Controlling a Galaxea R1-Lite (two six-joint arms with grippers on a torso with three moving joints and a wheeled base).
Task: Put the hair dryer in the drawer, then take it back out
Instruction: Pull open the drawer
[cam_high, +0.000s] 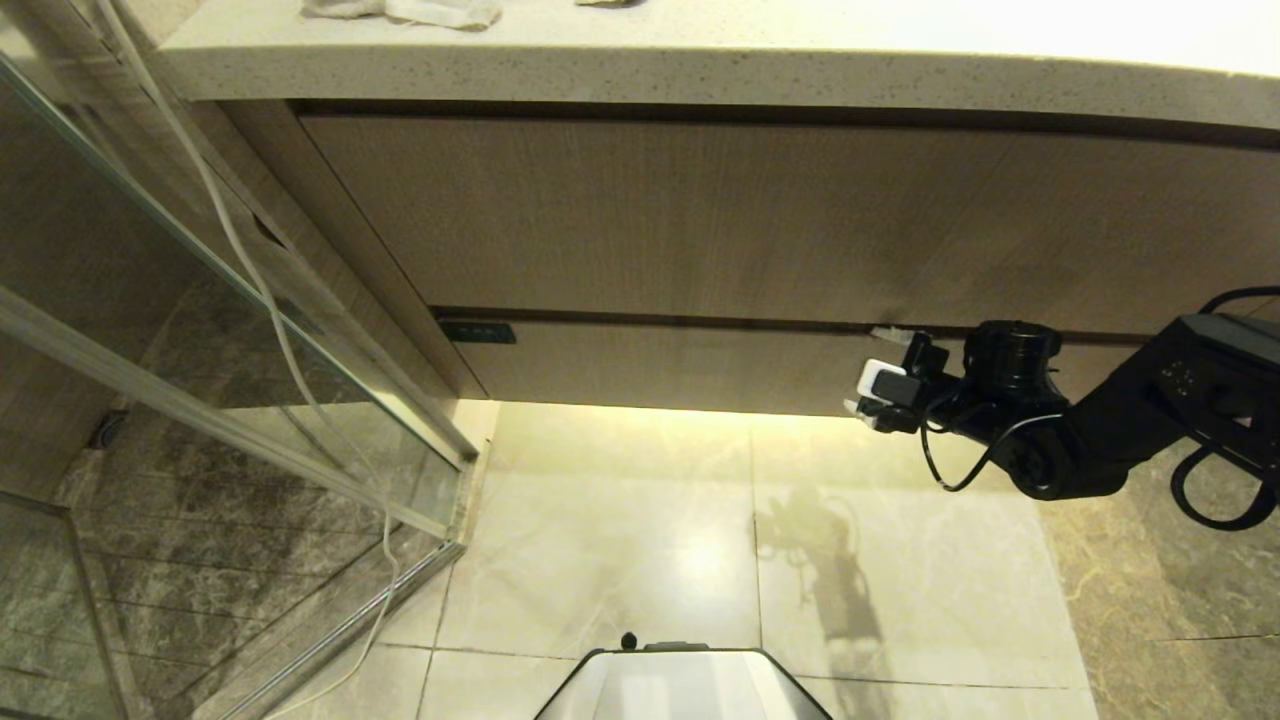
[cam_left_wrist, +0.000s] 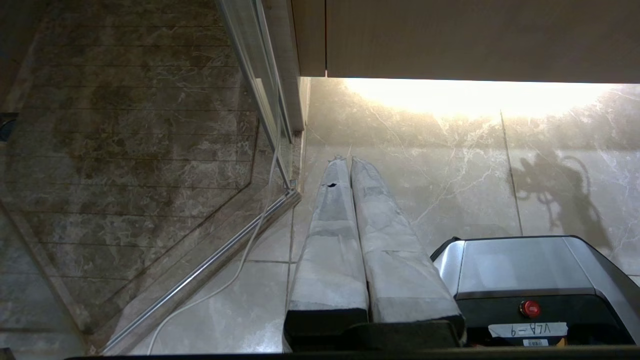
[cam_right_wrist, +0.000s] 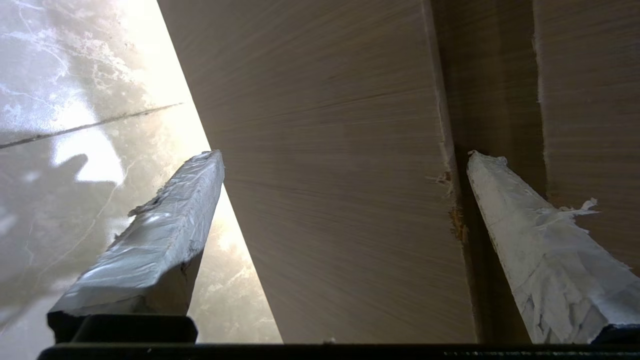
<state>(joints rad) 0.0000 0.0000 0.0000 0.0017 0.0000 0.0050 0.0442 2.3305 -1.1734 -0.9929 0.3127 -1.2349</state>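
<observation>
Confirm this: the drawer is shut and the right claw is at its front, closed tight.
Not quite. The drawer is shut and the right claw is at its front, but the claw is open: the right wrist view shows its fingers spread wide, straddling the drawer front.

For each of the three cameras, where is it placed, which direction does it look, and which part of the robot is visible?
Head view: high, looking down at the closed drawer; shows the right gripper and the base.
Left wrist view: low, facing the floor tiles; shows the shut left gripper and the base.
Right wrist view: close to the drawer front; open fingers straddle it.
Shared: head and right wrist views both show the drawer.
</observation>
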